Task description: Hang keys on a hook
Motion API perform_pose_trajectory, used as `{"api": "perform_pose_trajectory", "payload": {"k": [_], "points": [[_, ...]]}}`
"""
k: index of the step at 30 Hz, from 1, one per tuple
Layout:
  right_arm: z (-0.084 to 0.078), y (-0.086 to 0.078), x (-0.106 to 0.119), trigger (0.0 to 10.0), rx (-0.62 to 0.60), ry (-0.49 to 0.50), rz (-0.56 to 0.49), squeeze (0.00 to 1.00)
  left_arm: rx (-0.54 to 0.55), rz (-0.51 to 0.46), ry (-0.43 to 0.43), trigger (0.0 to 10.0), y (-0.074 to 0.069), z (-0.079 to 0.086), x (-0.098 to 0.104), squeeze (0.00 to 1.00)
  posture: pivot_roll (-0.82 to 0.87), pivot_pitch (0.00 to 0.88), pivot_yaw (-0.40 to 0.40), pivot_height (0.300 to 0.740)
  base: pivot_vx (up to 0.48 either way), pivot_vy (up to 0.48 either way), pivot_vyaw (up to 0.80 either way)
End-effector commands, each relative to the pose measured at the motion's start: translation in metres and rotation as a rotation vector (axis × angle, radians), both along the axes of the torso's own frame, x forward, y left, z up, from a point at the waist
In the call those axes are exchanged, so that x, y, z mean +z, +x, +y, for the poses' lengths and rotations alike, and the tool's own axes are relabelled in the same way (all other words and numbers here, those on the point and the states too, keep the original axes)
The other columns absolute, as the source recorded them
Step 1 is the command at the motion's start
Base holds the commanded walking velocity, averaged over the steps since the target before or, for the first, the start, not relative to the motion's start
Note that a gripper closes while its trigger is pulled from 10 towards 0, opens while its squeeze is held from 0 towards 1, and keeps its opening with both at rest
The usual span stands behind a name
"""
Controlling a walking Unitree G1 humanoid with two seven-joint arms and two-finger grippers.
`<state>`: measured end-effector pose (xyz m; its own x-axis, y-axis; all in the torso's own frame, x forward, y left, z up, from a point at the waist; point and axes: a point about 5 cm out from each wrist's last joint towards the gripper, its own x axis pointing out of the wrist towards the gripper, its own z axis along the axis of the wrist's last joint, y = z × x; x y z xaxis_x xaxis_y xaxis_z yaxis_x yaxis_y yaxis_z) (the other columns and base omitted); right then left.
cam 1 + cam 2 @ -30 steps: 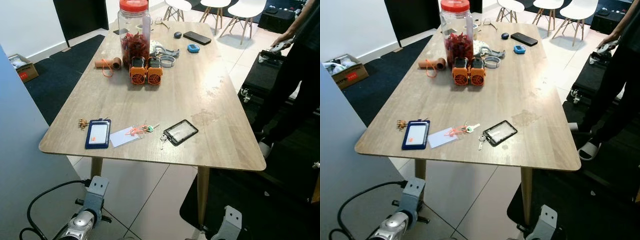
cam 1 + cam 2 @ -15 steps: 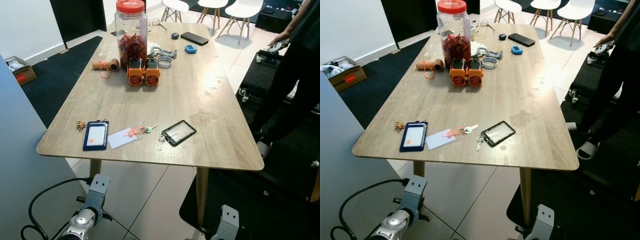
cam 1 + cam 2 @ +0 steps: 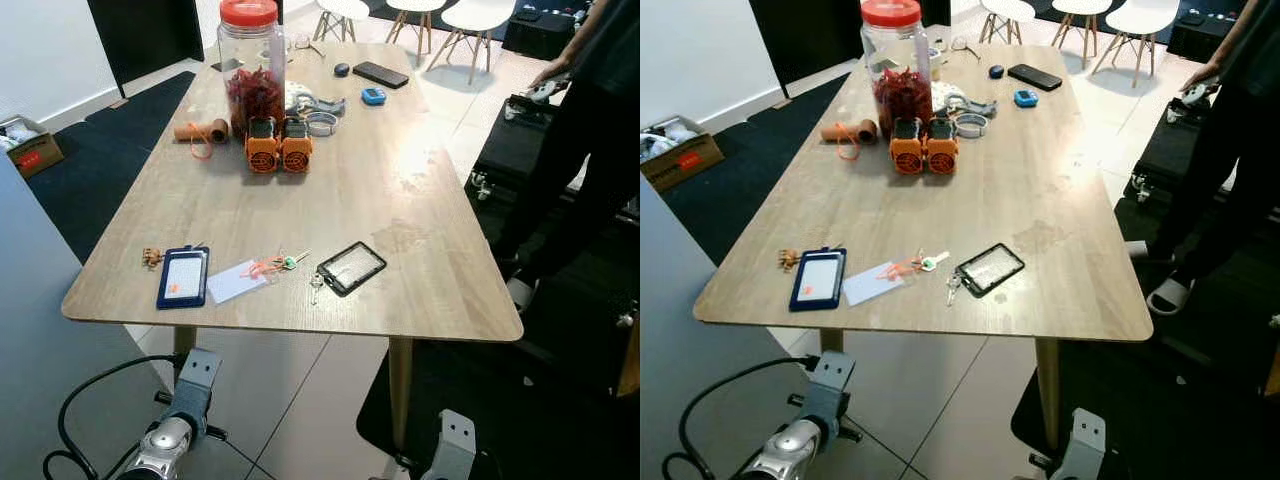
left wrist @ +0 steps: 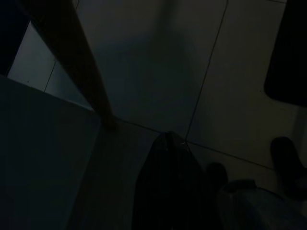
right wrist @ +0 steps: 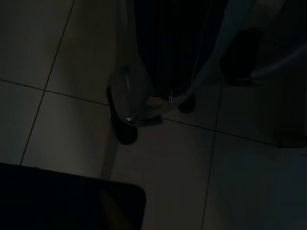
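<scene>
Keys: lay flat on wooden worktop near front edge, touching black card holder. Beside them: orange-tagged key set, white card, blue card holder. Farther back: red-lidded jar, 2 orange units. Left pincer and right pincer: hung idle below worktop over tiled floor; finger spacing: cannot tell, views too dark. Person stood at right.
</scene>
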<state>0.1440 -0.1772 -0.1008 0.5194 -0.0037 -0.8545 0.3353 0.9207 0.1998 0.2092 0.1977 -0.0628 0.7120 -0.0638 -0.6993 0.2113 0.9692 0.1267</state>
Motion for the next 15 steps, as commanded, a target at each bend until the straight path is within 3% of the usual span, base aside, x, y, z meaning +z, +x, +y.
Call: {"api": "perform_pose_trajectory", "payload": {"k": [1,6,15], "points": [[0.0008,-0.0034,-0.0016,10.0,0.005,-0.002,0.019,0.0,0.015,0.006,-0.021,10.0,-0.0029,-0.0034,-0.0022,0.0,0.09,0.044,-0.032,0.74,-0.251,0.0,0.0],[0.0012,-0.0036,-0.0017,10.0,0.009,-0.003,0.02,0.0,0.016,0.005,-0.021,10.0,-0.0027,-0.0035,-0.0022,0.0,0.09,0.042,-0.032,0.74,-0.253,0.0,0.0],[0.0012,-0.0041,-0.0019,10.0,0.017,-0.008,0.022,0.0,0.019,0.003,-0.009,10.0,-0.0013,-0.0033,-0.0016,0.0,0.09,0.045,-0.03,0.74,0.0,0.0,0.0]]}}
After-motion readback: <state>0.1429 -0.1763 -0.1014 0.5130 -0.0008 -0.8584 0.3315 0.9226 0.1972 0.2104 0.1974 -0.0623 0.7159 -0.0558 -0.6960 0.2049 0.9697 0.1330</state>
